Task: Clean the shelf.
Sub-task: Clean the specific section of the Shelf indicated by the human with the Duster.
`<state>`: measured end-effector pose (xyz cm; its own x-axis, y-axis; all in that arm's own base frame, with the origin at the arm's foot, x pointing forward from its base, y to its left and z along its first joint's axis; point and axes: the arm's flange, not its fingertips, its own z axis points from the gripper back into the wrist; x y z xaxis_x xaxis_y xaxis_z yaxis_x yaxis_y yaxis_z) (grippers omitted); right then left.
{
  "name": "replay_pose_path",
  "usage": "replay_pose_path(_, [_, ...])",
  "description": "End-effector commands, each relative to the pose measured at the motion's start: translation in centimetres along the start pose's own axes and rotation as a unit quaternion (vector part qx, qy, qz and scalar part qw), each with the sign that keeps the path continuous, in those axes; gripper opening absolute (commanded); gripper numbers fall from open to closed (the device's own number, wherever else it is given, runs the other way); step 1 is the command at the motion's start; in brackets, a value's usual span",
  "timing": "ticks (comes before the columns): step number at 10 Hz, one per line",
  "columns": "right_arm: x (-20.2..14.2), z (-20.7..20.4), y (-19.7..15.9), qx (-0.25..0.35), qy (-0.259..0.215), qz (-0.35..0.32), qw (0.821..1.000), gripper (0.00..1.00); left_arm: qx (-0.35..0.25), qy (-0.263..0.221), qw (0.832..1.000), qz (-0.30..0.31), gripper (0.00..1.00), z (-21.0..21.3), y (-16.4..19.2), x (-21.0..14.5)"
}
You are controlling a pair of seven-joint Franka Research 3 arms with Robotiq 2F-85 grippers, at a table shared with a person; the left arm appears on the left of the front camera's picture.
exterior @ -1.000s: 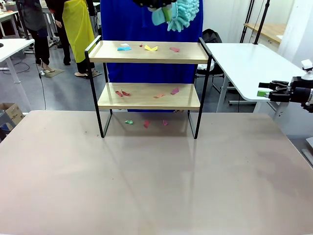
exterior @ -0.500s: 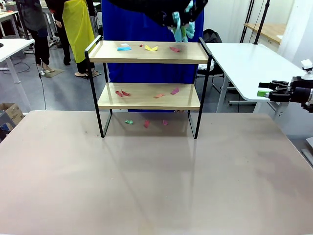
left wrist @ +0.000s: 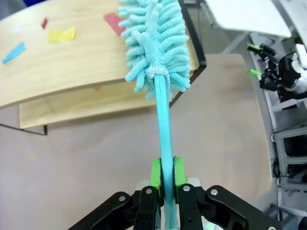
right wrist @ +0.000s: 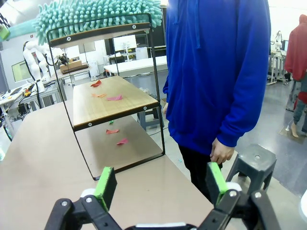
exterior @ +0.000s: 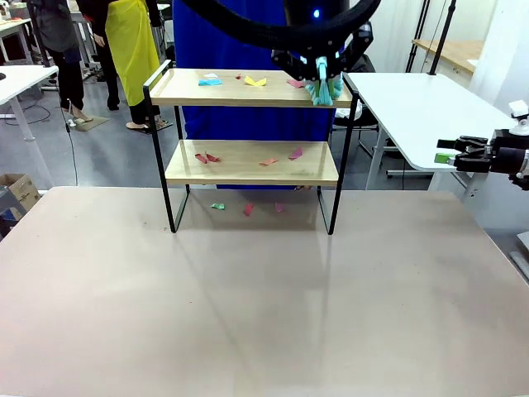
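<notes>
1. Jaws of our left gripper [left wrist: 164,173] are pressed together on the duster's [left wrist: 156,43] thin handle, with the green pads [left wrist: 155,172] flat against either side of it.
2. From those jaws the handle runs straight out to the fluffy head, which lies over the right end of the shelf's [exterior: 248,98] top board, beside the raised side rail.
3. From the front we see this gripper above the shelf's right end, with the duster head down at the level of the top board.
4. Our right gripper [right wrist: 160,178] has its jaws spread wide with nothing between them.
5. It hangs off the right side of the table [exterior: 248,314], well apart from the shelf; in its wrist view the shelf stands beyond the jaws.
6. Coloured scraps [exterior: 255,81] lie on the top board, on the lower board and on the table under the shelf.
7. We see a person [right wrist: 216,72] in blue standing just behind the shelf.
</notes>
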<state>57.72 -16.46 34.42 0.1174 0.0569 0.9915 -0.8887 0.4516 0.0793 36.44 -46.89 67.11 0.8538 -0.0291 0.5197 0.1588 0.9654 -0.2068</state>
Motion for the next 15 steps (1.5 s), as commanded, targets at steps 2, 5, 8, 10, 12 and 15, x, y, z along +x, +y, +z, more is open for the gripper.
replay_pose_path(2, [0.2, -0.2, 0.2, 0.001, -0.001, 0.007, 1.0, 1.0, -0.001, 0.049, 0.998, 0.026, 0.13, 0.1, -0.5, 0.3])
replay_pose_path(5, [0.2, -0.2, 0.2, 0.001, -0.001, 0.007, 1.0, 1.0, 0.001, 0.024, 1.0, 0.011, 0.13, -1.0, -0.4, -0.3])
replay_pose_path(8, [0.2, -0.2, 0.2, 0.001, -0.001, 0.007, 1.0, 1.0, 0.084, 0.072, 0.994, 0.014, 0.13, 0.3, 5.2, 0.9])
replay_pose_path(10, [0.2, -0.2, 0.2, 0.001, -0.001, 0.007, 1.0, 1.0, 0.135, 0.092, 0.986, 0.037, 0.13, 3.3, 11.5, 2.0])
replay_pose_path(12, [0.2, -0.2, 0.2, 0.001, -0.001, 0.007, 1.0, 1.0, 0.187, 0.125, 0.973, 0.04, 0.13, 5.2, 17.4, 2.0])
replay_pose_path(15, [0.2, -0.2, 0.2, 0.001, -0.001, 0.007, 1.0, 1.0, 0.256, 0.096, 0.962, 0.018, 0.13, 6.8, 21.1, 0.6])
